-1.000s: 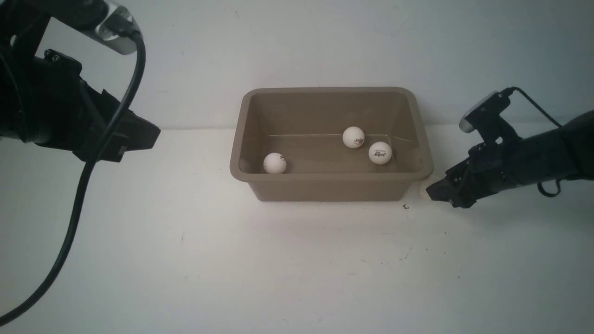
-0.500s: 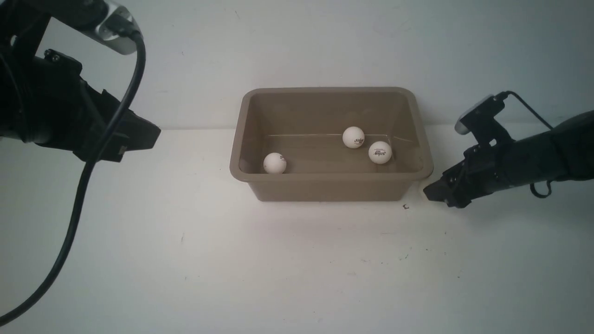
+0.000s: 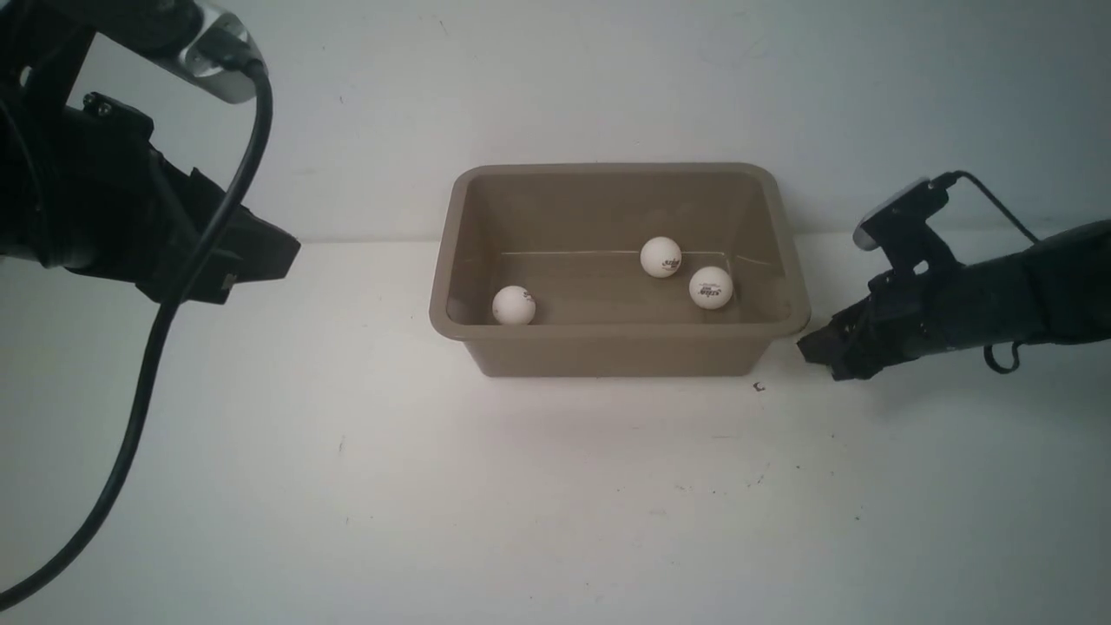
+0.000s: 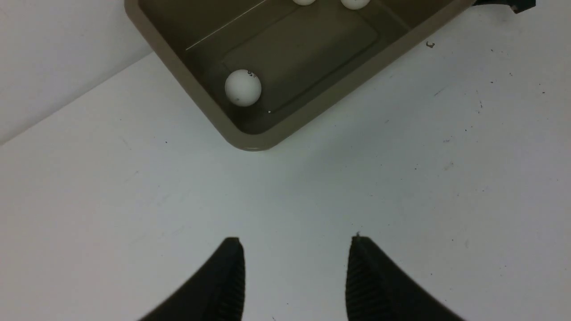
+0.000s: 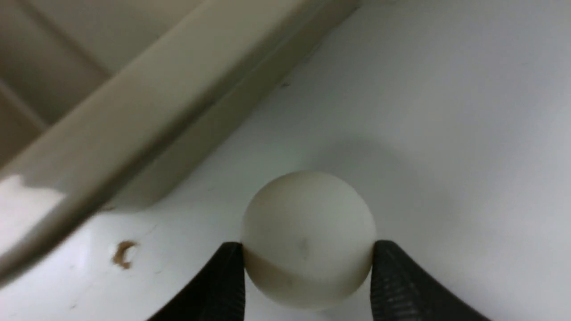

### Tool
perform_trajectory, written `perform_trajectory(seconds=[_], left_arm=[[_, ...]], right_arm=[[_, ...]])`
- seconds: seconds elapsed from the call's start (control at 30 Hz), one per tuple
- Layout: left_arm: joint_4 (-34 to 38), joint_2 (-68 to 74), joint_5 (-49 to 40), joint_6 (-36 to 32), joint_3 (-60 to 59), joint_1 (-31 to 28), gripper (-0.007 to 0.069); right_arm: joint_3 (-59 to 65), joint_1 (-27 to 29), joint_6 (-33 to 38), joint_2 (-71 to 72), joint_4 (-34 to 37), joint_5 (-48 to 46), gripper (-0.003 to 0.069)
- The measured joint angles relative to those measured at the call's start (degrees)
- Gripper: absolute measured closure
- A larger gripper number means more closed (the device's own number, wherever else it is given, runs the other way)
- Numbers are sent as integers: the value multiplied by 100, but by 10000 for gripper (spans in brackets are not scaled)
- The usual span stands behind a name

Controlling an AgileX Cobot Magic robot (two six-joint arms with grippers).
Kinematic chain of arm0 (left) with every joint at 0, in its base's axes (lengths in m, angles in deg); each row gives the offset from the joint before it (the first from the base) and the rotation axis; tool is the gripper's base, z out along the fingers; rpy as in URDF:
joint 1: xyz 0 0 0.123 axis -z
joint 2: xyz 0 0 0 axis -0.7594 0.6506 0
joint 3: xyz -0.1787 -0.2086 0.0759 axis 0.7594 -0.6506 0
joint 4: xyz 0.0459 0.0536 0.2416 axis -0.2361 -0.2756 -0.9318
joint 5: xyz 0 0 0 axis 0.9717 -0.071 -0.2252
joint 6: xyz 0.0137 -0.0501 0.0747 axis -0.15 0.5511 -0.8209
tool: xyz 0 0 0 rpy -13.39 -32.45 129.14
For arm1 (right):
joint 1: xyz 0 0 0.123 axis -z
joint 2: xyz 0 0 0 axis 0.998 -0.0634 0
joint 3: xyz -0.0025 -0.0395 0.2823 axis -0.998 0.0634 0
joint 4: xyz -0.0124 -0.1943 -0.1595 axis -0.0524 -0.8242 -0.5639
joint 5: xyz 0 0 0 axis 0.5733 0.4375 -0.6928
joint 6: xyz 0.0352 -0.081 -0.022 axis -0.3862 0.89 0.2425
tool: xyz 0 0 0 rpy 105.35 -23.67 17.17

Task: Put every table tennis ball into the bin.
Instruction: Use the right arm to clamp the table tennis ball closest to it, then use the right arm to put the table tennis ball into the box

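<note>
The taupe bin (image 3: 608,332) stands at the middle of the table with three table tennis balls (image 3: 514,305) (image 3: 661,257) (image 3: 711,286) on its floor. Low at the bin's right front corner, my right gripper (image 3: 809,349) is shut on a fourth table tennis ball (image 5: 308,218); both fingers touch its sides, and the bin's rim (image 5: 156,111) is close beside it. The front view hides this ball behind the fingers. My left gripper (image 4: 296,243) hovers well left of the bin (image 4: 196,96), jaws apart with nothing between them.
A thick black cable (image 3: 147,365) hangs from my left arm down to the table's front left. A small dark speck (image 3: 759,387) lies on the white table by the bin's right front corner. A pale wall rises right behind the bin.
My right gripper has closed onto the ball by the bin's corner and has moved down slightly. The left arm has not moved.
</note>
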Motion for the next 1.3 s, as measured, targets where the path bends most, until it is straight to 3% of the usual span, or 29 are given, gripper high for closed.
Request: perform_trajectory(seconds=[0.3, 0.67, 1.07, 1.3], left_arm=[[0, 0, 0, 0, 0, 0, 335], [-119, 0, 0, 0, 0, 0, 335], [-122, 0, 5, 0, 0, 0, 335], [-132, 0, 5, 0, 0, 0, 335]], right_arm=[[0, 117, 303, 708, 85, -4, 327], [5, 117, 1300, 987, 1617, -1330, 327], [0, -80, 2005, 541, 2041, -1723, 326], [0, -203, 2180, 605, 2325, -1211, 209]])
